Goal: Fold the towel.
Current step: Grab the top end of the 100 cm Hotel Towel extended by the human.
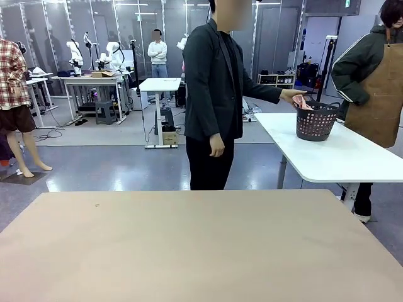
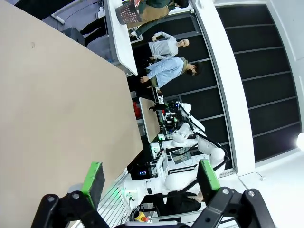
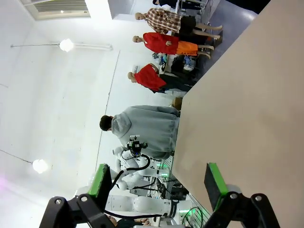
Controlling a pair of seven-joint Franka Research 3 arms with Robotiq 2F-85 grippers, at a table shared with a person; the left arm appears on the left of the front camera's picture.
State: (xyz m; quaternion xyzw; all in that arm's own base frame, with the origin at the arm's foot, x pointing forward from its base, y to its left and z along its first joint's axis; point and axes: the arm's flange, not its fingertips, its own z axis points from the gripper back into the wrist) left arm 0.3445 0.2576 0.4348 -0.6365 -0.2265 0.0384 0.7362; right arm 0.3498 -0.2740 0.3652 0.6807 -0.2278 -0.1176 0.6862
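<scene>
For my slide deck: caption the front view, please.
Person's hand at the pink towel in a dark basket on the white side table.

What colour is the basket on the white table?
The basket is dark grey; front view shows it best.

Pink towel (image 1: 306,104) bunched in the dark basket (image 1: 316,126)

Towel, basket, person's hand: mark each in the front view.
basket (image 1: 317,126), front view, its dark mesh wall.
towel (image 1: 306,104), front view, pink bunch at the rim.
person's hand (image 1: 292,95), front view, back of the hand.
</scene>
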